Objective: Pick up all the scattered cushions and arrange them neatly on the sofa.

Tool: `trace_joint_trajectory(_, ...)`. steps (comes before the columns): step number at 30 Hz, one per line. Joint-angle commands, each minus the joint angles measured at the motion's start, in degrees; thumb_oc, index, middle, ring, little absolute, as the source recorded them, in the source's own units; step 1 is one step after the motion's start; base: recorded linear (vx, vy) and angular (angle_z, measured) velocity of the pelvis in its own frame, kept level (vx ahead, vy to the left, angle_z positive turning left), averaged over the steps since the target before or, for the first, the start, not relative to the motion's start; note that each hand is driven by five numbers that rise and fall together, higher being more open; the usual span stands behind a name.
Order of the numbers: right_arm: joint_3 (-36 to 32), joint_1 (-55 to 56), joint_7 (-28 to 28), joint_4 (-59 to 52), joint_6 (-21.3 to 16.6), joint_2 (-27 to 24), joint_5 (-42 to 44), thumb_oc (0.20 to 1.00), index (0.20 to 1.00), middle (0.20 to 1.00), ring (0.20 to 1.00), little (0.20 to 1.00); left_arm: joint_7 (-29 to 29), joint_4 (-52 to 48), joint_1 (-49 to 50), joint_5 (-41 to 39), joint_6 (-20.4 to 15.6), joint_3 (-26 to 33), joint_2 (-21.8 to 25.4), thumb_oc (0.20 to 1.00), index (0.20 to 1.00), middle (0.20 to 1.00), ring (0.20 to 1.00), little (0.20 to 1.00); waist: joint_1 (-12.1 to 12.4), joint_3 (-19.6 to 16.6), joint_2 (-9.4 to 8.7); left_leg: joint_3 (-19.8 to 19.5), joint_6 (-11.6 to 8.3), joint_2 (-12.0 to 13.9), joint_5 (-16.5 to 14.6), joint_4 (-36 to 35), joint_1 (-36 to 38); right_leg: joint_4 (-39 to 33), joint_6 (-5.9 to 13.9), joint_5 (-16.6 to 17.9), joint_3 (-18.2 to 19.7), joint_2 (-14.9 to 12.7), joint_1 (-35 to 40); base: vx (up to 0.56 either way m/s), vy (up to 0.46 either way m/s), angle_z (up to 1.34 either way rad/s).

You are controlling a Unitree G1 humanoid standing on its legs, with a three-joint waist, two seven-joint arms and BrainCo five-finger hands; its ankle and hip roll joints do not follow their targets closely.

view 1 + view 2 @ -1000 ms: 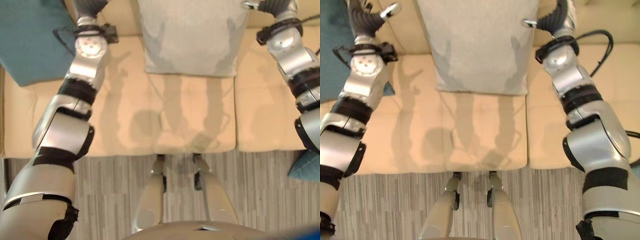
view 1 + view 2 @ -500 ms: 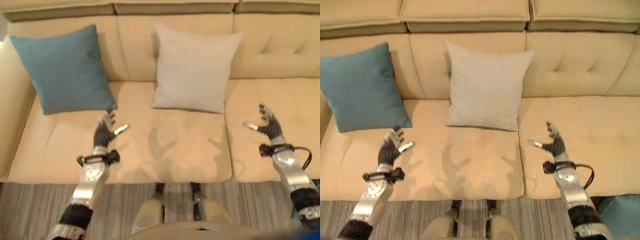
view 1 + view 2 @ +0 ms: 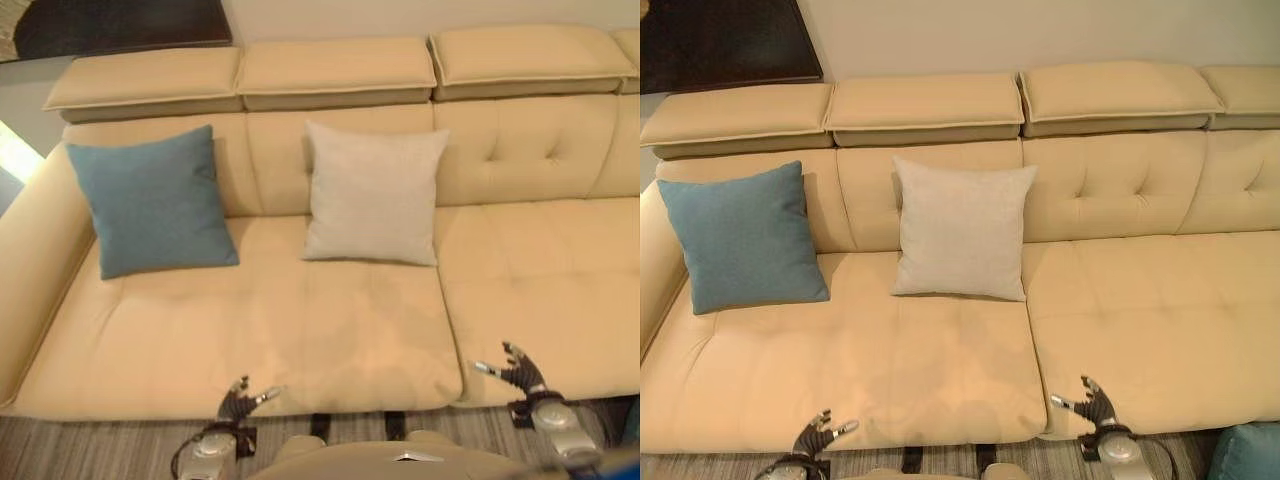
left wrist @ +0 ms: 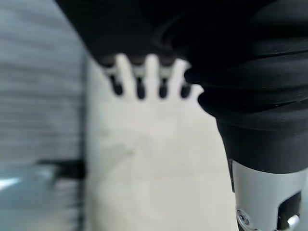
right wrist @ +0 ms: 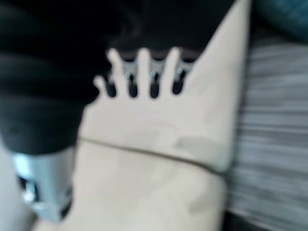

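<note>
The beige sofa (image 3: 1140, 310) spans the view ahead of me. The teal cushion (image 3: 742, 238) stands upright against the backrest at the sofa's left end. The light grey cushion (image 3: 960, 230) leans upright against the backrest over the right part of the left seat, well apart from the teal one. My left hand (image 3: 238, 402) and right hand (image 3: 518, 371) hover at the seat's front edge, fingers (image 5: 143, 61) spread straight, holding nothing.
</note>
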Motion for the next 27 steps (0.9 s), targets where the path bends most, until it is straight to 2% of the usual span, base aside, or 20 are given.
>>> trace_joint_trajectory(1, 1.2, -3.2, -0.1, -1.3, -0.6, -1.3, -2.3, 1.0, 1.0, 1.0, 1.0, 1.0, -0.2, -0.3, -3.9, 1.7, -1.0, 1.2, 1.4, 1.0, 1.0, 1.0, 1.0, 1.0, 1.3, 0.7, -3.86, -5.8, -1.64, -4.9, -4.0, 11.7, 0.7, 1.4, 5.47, 0.8, 3.6, -3.6, 0.1, -0.13, 0.075, -0.26)
trace_joint_trajectory(3, 1.0, -3.6, 0.3, 1.1, 0.5, -1.0, -2.7, 1.0, 1.0, 1.0, 1.0, 1.0, -0.2, 1.4, -3.9, 1.3, -0.6, 1.9, 0.7, 1.0, 1.0, 1.0, 1.0, 1.0, 1.7, 0.6, -3.86, -9.8, -0.64, -6.4, -5.3, 13.2, 2.3, 3.2, 6.29, 1.8, 6.2, -3.6, -1.8, -0.15, 0.117, -0.72)
trace_joint_trajectory(5, 1.0, -3.8, 0.3, 2.0, 0.9, -1.2, -3.1, 1.0, 1.0, 1.0, 1.0, 1.0, -0.2, 0.9, -3.7, 1.5, -0.5, 1.9, 0.7, 1.0, 1.0, 1.0, 1.0, 1.0, 1.7, 0.6, -3.44, -10.4, -0.15, -6.6, -5.5, 12.1, 2.4, 4.2, 6.81, 2.1, 6.9, -3.6, -2.9, -0.13, 0.126, -0.88)
trace_joint_trajectory(6, 0.9, -4.3, 0.3, 4.2, 1.3, -0.8, -3.8, 1.0, 1.0, 1.0, 1.0, 1.0, -0.8, 1.7, -3.3, 1.3, -0.3, 2.0, 0.7, 1.0, 1.0, 1.0, 1.0, 1.0, 1.6, 0.9, -3.4, -8.8, 1.02, -7.1, -7.2, 9.7, 3.2, 5.9, 7.45, 2.7, 8.2, -3.9, -5.0, -0.14, 0.179, -0.52)
trace_joint_trajectory(12, 1.8, -6.5, 0.1, 9.1, 2.9, 1.2, -5.9, 1.0, 1.0, 1.0, 1.0, 1.0, -1.8, 1.1, -6.3, 5.5, -0.1, -2.4, 1.6, 1.0, 1.0, 1.0, 1.0, 1.0, 1.6, 3.0, -4.36, -5.3, 4.01, -10.2, -8.0, 6.7, 4.3, 7.3, 11.36, 7.1, 9.9, -5.5, -10.1, -0.2, 0.171, -0.65)
trace_joint_trajectory(13, 1.8, -6.5, 0.1, 9.1, 2.9, 1.2, -5.9, 1.0, 1.0, 1.0, 1.0, 1.0, -1.8, 1.1, -6.3, 5.5, -0.1, -2.4, 1.6, 1.0, 1.0, 1.0, 1.0, 1.0, 1.6, 3.0, -4.36, -5.3, 4.01, -10.2, -8.0, 6.7, 4.3, 7.3, 11.36, 7.1, 9.9, -5.5, -10.1, -0.32, 0.123, -1.03)
trace_joint_trajectory(14, 1.6, -7.6, -0.1, 9.9, 3.5, 2.3, -5.8, 1.0, 1.0, 1.0, 1.0, 1.0, -1.5, 1.9, -7.9, 7.0, 0.3, -3.1, 2.2, 1.0, 1.0, 1.0, 1.0, 1.0, 2.7, 4.7, -3.89, -3.1, 4.78, -9.6, -7.5, 7.2, 3.4, 11.1, 10.97, 6.3, 4.5, -5.3, -13.0, -0.44, 0.142, -1.24)
trace_joint_trajectory(15, 1.6, -7.4, -0.4, 10.8, 3.6, 2.4, -6.6, 1.0, 1.0, 1.0, 1.0, 1.0, -1.6, 2.8, -7.8, 8.0, 0.9, -3.2, 2.2, 1.0, 1.0, 1.0, 1.0, 1.0, 4.5, 5.1, -2.45, -1.0, 5.35, -8.1, -6.5, 7.4, 2.2, 17.8, 8.07, 1.2, -5.1, -8.1, -12.1, -0.44, 0.143, -1.27)
trace_joint_trajectory(16, 1.6, -7.4, -0.4, 10.8, 3.6, 2.4, -6.6, 1.0, 1.0, 1.0, 1.0, 1.0, -1.6, 2.8, -7.8, 8.0, 0.9, -3.2, 2.2, 1.0, 1.0, 1.0, 1.0, 1.0, 4.4, 5.0, -2.51, -1.0, 5.37, -8.2, -6.4, 7.3, 2.0, 17.8, 8.09, 1.3, -5.1, -8.2, -12.2, -0.29, 0.1, -1.03)
trace_joint_trajectory(17, 1.5, -7.1, -0.4, 10.9, 3.5, 2.6, -6.7, 1.0, 1.0, 1.0, 1.0, 1.0, -1.7, 3.2, -7.4, 8.2, 1.2, -3.1, 2.2, 1.0, 1.0, 1.0, 1.0, 1.0, 5.0, 5.0, -2.0, -0.2, 5.84, -7.7, -5.9, 7.3, 1.7, 22.6, 7.28, -0.9, -6.7, -8.2, -11.2, -0.14, 0.021, -1.1)
trace_joint_trajectory(20, -0.8, -6.0, -0.1, 12.1, 3.7, 3.0, -5.4, 1.0, 1.0, 1.0, 1.0, 1.0, -2.3, 4.8, -7.0, 8.6, 1.9, -2.5, 2.0, 1.0, 1.0, 1.0, 1.0, 1.0, 6.4, 3.4, -1.75, 2.3, 6.16, -6.4, -5.4, 6.5, 1.3, 25.3, 6.63, -4.2, -10.4, -9.8, -6.0, -0.15, -0.053, -0.77)
trace_joint_trajectory(21, -1.5, -5.3, -0.4, 12.4, 3.8, 3.3, -5.0, 1.0, 1.0, 1.0, 1.0, 1.0, -2.1, 5.4, -6.4, 9.2, 2.1, -2.1, 1.8, 1.0, 1.0, 1.0, 1.0, 1.0, 7.2, 2.7, -2.72, 3.8, 5.47, -6.3, -5.3, 6.2, 1.1, 19.8, 6.86, -4.6, -10.7, -9.4, -2.5, -0.08, -0.197, -0.58)
trace_joint_trajectory(22, -1.4, -5.4, -0.3, 11.9, 3.6, 3.6, -4.0, 1.0, 1.0, 1.0, 1.0, 1.0, -1.9, 5.7, -6.5, 9.3, 2.1, -2.2, 1.7, 1.0, 1.0, 1.0, 1.0, 1.0, 6.7, 2.4, -3.41, 3.9, 5.08, -6.2, -5.2, 6.1, 1.3, 16.4, 6.87, -4.8, -8.0, -7.2, -1.5, -0.05, -0.23, -0.54)
trace_joint_trajectory(24, -1.4, -5.3, -0.3, 11.6, 3.6, 3.9, -3.5, 1.0, 1.0, 1.0, 1.0, 1.0, -2.1, 5.9, -6.5, 9.4, 2.0, -2.2, 1.6, 1.0, 1.0, 1.0, 1.0, 1.0, 6.8, 2.0, -3.91, 4.4, 4.76, -6.0, -5.1, 6.1, 1.0, 13.7, 6.81, -4.6, -7.8, -6.9, -1.2, -0.02, -0.135, -0.73)
trace_joint_trajectory(27, -1.0, -4.6, 0.2, 10.8, 2.9, 4.1, -1.4, 1.0, 1.0, 1.0, 1.0, 1.0, -2.4, 5.8, -7.4, 10.6, 2.2, -3.4, 0.6, 1.0, 1.0, 1.0, 1.0, 1.0, 5.1, 2.0, -4.7, 5.4, 3.03, -5.3, -5.5, 7.8, 0.5, 7.1, 6.11, -3.5, -5.9, -4.8, 1.3, -0.01, -0.177, -0.44)
